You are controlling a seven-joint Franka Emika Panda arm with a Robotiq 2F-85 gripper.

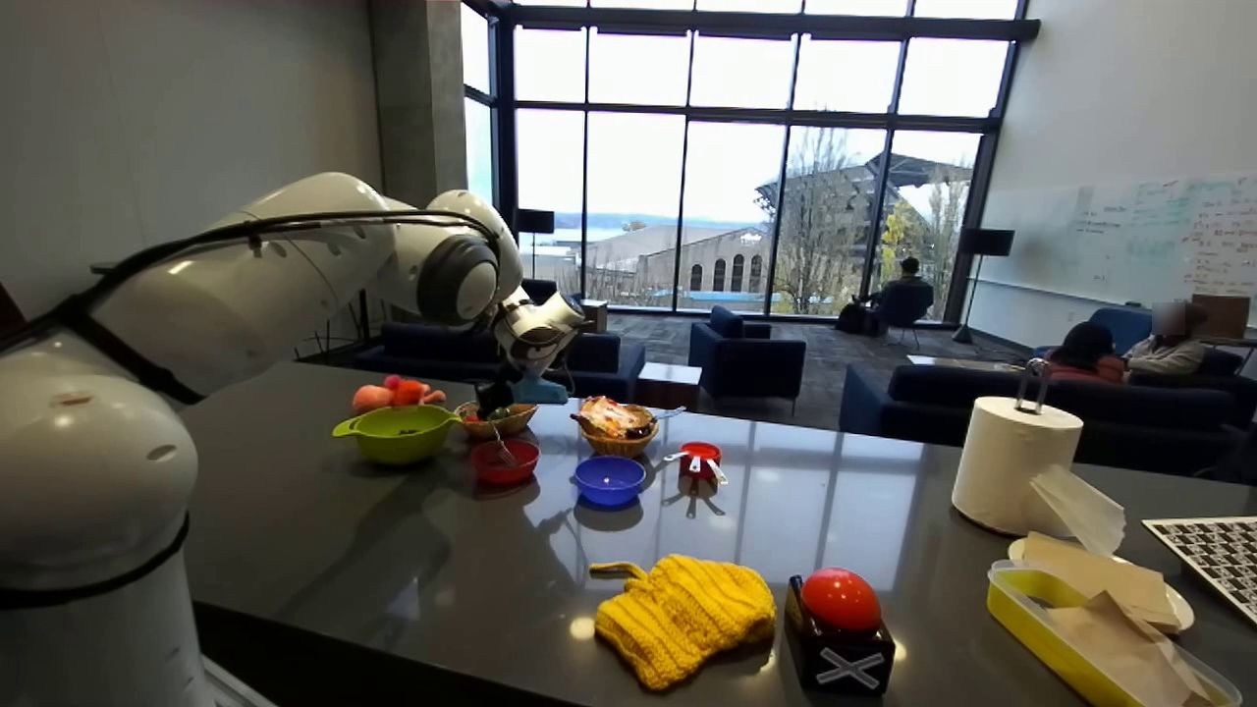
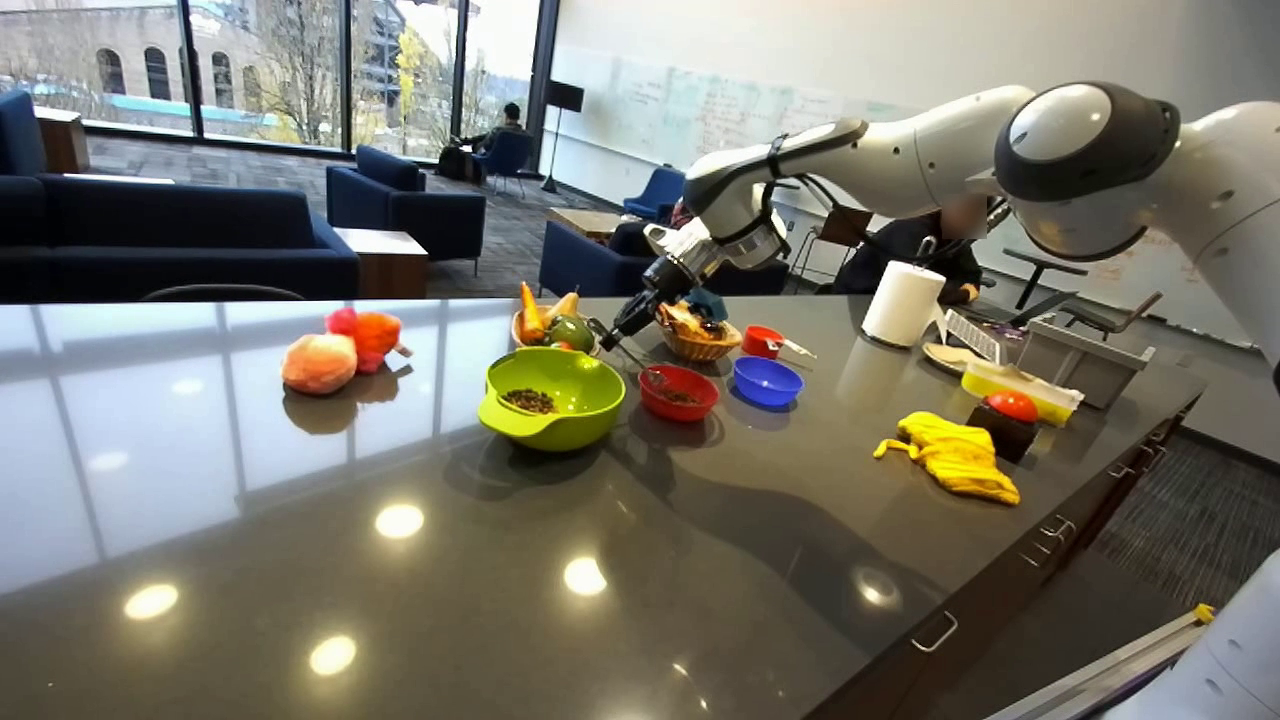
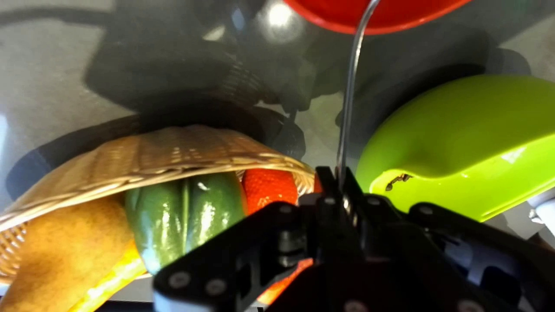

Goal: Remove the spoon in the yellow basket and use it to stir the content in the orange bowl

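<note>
Possibly the first thing to go wrong is a bump at the lower left of the wrist view: the round tan wicker basket lies so near the tool that a sideways swing could shove it and spill its produce. At lower centre the tool is clenched on the handle of a thin silver metal spoon, whose far end is over or in the small round red bowl at the top edge; so slim a shaft may twist or slip if the stroke meets resistance. Pressing on the wall could slide or tip that bowl and scatter its dark bits. At the right, the lime-green lipped bowl could be nudged too, being as near. Should the task's orange bowl be the orange-tan wicker basket with pale lumps, upper middle of an exterior view, stirring here would serve the wrong container; I cannot tell which is meant. Counting left to right in that view: peach and orange plush toys, number unclear; one lime-green bowl and one produce basket, overlapping; one spoon; one red bowl; the second wicker basket; red plastic measuring cups, apparently nested, number unsure; one round blue bowl; one white paper-towel roll; one yellow knitted cloth; one black box with a red dome button; all on one glossy dark bench.
</note>
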